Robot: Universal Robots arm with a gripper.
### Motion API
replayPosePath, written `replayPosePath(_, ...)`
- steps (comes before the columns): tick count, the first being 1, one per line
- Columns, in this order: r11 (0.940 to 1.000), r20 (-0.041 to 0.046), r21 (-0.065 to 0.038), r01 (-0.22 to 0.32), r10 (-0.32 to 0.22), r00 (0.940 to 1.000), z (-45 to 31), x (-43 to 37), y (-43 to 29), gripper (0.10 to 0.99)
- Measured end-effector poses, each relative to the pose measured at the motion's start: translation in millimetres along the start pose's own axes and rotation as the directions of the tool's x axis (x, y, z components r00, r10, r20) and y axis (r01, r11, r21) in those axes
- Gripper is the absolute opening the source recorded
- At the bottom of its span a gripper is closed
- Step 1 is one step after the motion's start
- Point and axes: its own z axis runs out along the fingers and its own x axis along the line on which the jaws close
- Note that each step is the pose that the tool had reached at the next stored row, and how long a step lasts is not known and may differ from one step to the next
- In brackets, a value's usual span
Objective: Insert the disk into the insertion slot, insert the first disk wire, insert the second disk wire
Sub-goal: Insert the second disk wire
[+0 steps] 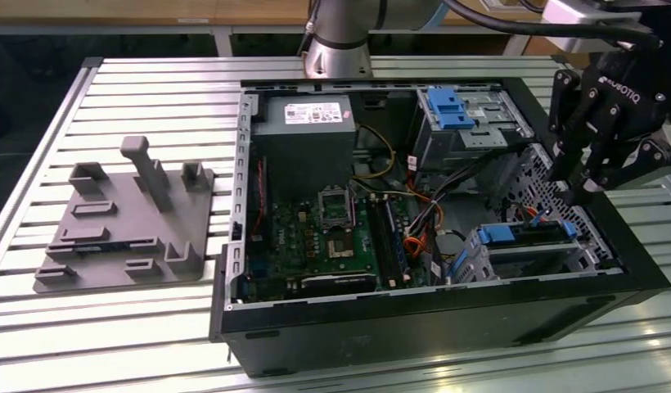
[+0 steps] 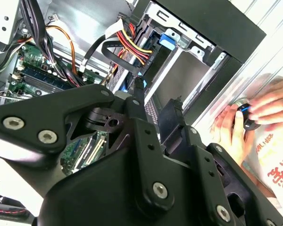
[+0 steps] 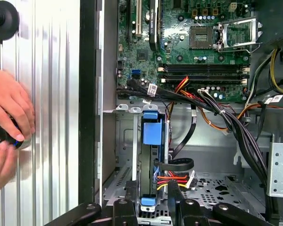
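One gripper [image 1: 590, 193], fingers spread and holding nothing, hangs over the case's edge beside the insertion slot [image 1: 545, 255], where the disk [image 3: 151, 128] sits, long axis running down into the cage, cables plugged alongside.

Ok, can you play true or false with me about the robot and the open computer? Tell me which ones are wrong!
1. The disk with its blue carrier already sits in the insertion slot. True.
2. The gripper hangs above the grey rack. False: it hangs over the computer's edge beside the slot, at the exterior view's right.
3. A person's hands show on the table beside the case in the first wrist view. True.
4. The computer case has its side cover on. False: it lies open, showing the green board.
5. The grey rack lies inside the computer. False: it lies on the table outside.
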Motion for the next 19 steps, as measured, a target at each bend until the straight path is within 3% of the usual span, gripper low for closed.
replayPosePath(12,1.0,0.0,0.0,0.0,0.0,1.0,-0.1,0.0,0.0,0.38)
replayPosePath(14,1.0,0.0,0.0,0.0,0.0,1.0,-0.1,0.0,0.0,0.251)
replayPosePath(15,1.0,0.0,0.0,0.0,0.0,1.0,-0.1,0.0,0.0,0.251)
replayPosePath(17,1.0,0.0,0.0,0.0,0.0,1.0,-0.1,0.0,0.0,0.137)
replayPosePath(19,1.0,0.0,0.0,0.0,0.0,1.0,-0.2,0.0,0.0,0.106)
